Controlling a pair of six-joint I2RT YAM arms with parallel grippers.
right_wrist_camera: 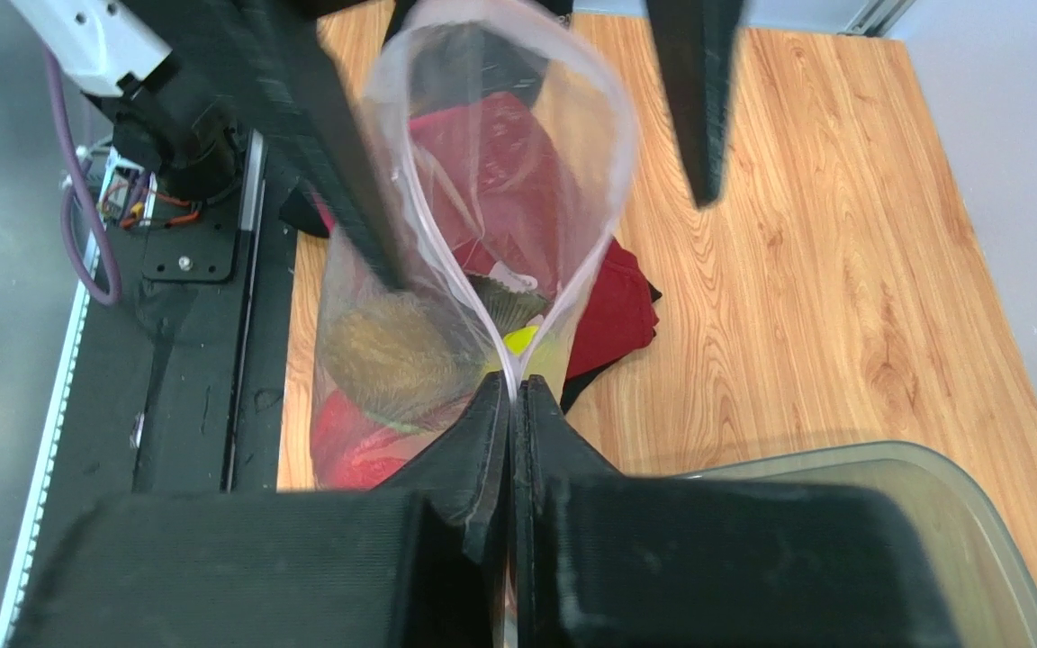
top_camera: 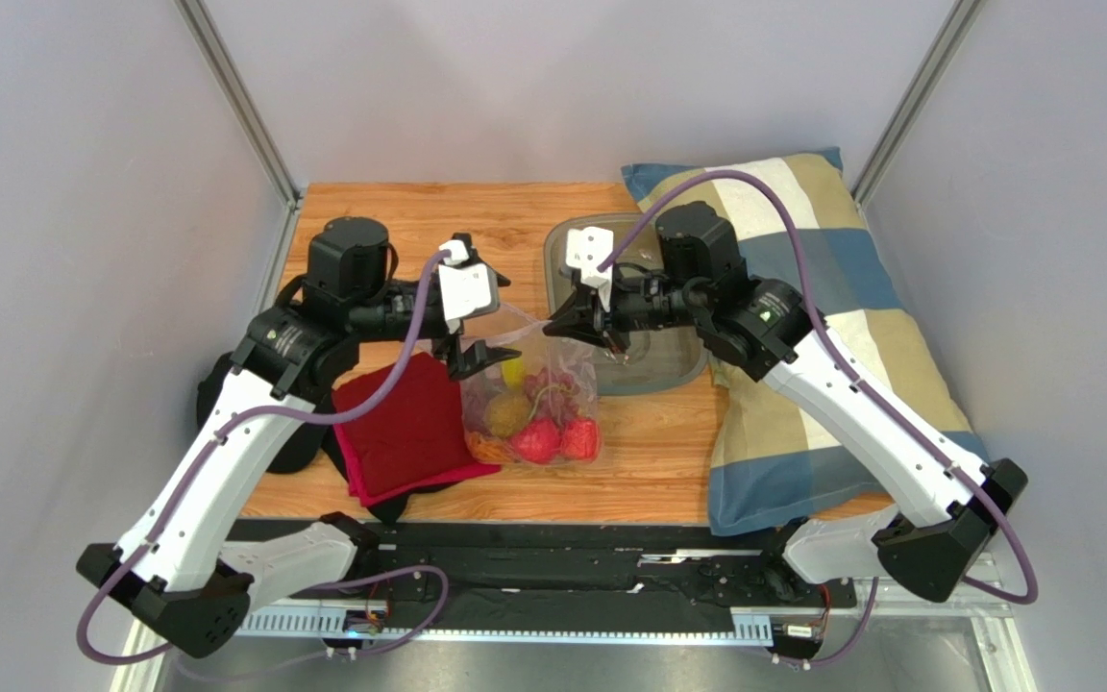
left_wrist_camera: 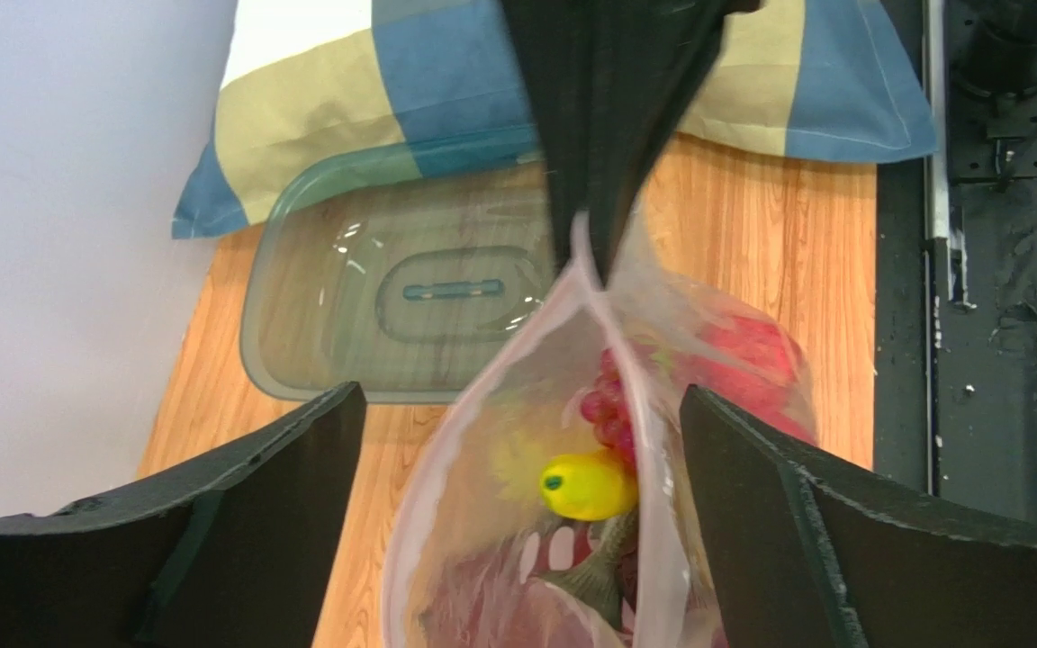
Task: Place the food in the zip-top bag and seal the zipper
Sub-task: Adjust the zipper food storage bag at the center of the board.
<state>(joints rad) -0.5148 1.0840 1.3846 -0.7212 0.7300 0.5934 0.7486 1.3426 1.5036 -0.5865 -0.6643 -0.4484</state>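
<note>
- Mostly blurred behind crinkled plastic, the food (top_camera: 538, 440) resists a full count: two red pieces, one yellow piece (left_wrist_camera: 589, 486) and one bunch of grapes (left_wrist_camera: 608, 402) read clearly
- One zip-top bag (top_camera: 531, 378), between one red cloth (top_camera: 401, 418) and one clear tub (top_camera: 661, 368), zipper (left_wrist_camera: 642, 459) gaping
- Right gripper (right_wrist_camera: 512, 392) pinched tight on the zipper's end
- Left gripper (top_camera: 476, 351) spread wide, straddling the mouth, holding nothing
- One pillow (top_camera: 834, 332), partly covered by the right arm

clear bag (top_camera: 516, 346) open-mouthed, toy food (top_camera: 539, 438) inside
</note>
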